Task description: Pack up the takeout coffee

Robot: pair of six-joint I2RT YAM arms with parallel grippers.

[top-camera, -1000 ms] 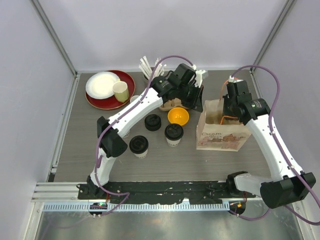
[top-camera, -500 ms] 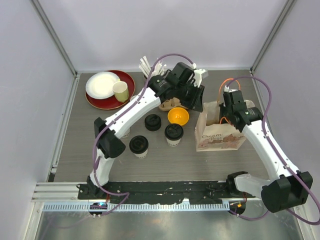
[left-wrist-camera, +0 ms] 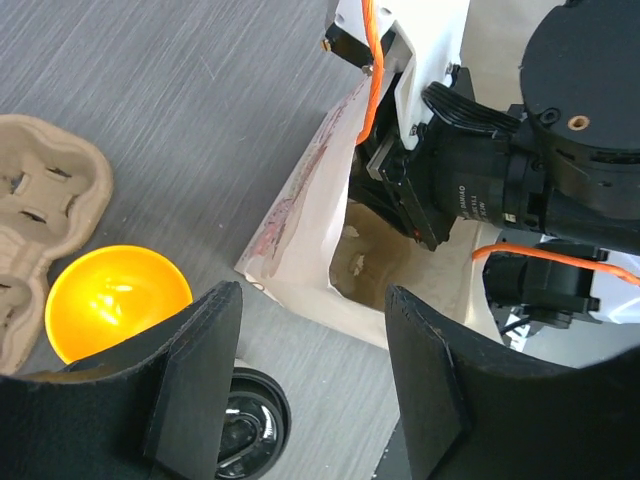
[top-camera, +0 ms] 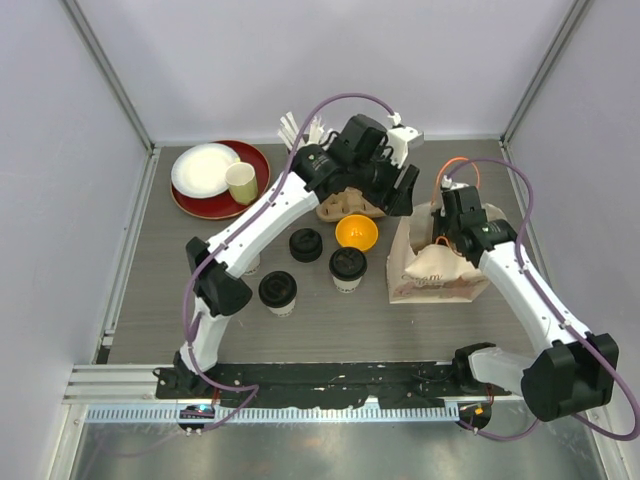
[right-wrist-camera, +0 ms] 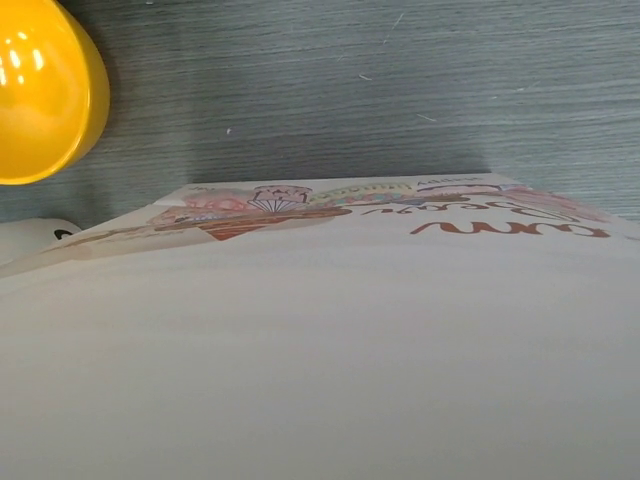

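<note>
Two takeout coffee cups, cream paper with black lids, stand on the table in the top view, one near the centre and one to its left. A loose black lid lies behind them. My left gripper hovers open and empty over the left rim of the printed paper bag. In the left wrist view its jaws frame bare table, with one cup lid below. My right gripper is shut inside the bag's mouth, holding it open. The bag's side fills the right wrist view.
An orange bowl sits just left of the bag, with a cardboard cup carrier behind it. A red plate holding a white plate and a pale green mug is at back left. White cutlery stands at the back.
My left gripper has opened and risen slightly. My right arm has moved down and the bag now leans and sags.
</note>
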